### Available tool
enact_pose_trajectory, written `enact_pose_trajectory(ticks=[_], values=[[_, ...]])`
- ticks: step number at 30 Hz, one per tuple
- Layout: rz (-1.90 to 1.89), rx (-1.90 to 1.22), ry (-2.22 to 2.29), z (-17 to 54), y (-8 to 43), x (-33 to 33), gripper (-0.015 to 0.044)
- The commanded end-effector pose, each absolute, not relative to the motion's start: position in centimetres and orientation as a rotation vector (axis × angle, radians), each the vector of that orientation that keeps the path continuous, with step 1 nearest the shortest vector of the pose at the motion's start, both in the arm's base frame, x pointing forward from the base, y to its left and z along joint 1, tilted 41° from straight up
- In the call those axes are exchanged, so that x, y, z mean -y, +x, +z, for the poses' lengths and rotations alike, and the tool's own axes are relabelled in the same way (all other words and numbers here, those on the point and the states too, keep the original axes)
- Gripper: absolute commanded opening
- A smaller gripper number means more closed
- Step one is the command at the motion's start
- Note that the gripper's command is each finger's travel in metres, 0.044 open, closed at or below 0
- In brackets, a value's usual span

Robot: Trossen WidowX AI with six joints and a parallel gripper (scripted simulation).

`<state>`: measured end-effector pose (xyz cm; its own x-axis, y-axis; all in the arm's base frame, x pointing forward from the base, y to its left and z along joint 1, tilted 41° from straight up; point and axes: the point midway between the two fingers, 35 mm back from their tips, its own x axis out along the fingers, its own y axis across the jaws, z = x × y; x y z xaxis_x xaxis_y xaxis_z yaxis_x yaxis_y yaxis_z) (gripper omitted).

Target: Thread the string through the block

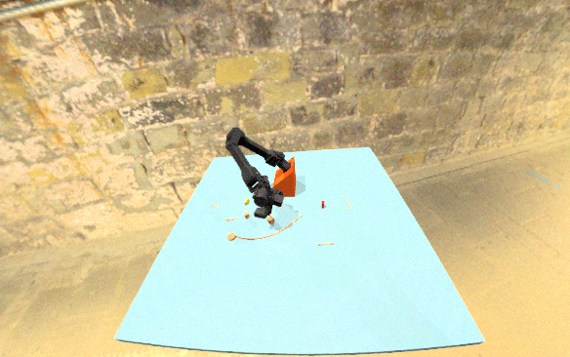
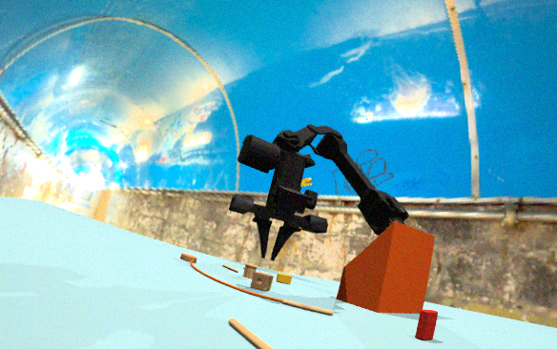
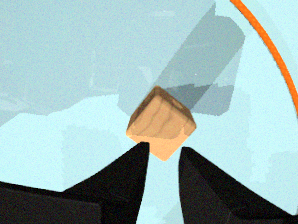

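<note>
The wooden block (image 1: 270,219) (image 2: 265,285) (image 3: 159,122) stands on the table; its hole shows in the exterior view. The wooden button (image 1: 231,237) (image 2: 188,257) lies left of it. The orange string (image 1: 256,239) (image 2: 229,284) (image 3: 272,47) curves past the block, outside the hole. The stick (image 1: 297,219) (image 2: 310,308) on its free end lies flat, to the block's right. My gripper (image 2: 268,258) (image 3: 164,153) hangs above the block, touching nothing. Its fingers are nearly together, with a narrow gap and nothing between them. The fingertips are hidden in the top view.
Loose sticks (image 1: 326,244) (image 1: 348,205) (image 1: 231,218) (image 2: 248,334) lie around. A small wooden spool-like piece (image 1: 246,215) (image 2: 249,271) and a yellow block (image 1: 247,201) (image 2: 284,278) are near the wooden block. A red cylinder (image 1: 322,204) (image 2: 426,325) stands in front of the orange arm base (image 1: 285,184) (image 2: 405,272).
</note>
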<state>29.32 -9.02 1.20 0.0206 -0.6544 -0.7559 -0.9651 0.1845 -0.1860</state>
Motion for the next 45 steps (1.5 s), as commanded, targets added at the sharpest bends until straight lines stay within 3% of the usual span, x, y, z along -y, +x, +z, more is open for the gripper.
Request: enact_pose_trajectory(ticks=[1,13,16,23,30,33,45], values=[[0.522,-1.709,-1.545,1.2,29.3,9.0,0.0000],[0.522,-1.709,-1.545,1.2,29.3,9.0,0.0000],[0.717,-1.694,-1.682,-0.1,29.8,7.4,0.0079],[1.623,-1.451,-2.229,-6.0,30.0,0.4,0.0262],[1.647,-1.440,-2.241,-6.1,30.0,0.3,0.0440],[1.647,-1.440,-2.241,-6.1,30.0,0.3,0.0440],[1.647,-1.440,-2.241,-6.1,30.0,0.3,0.0125]])
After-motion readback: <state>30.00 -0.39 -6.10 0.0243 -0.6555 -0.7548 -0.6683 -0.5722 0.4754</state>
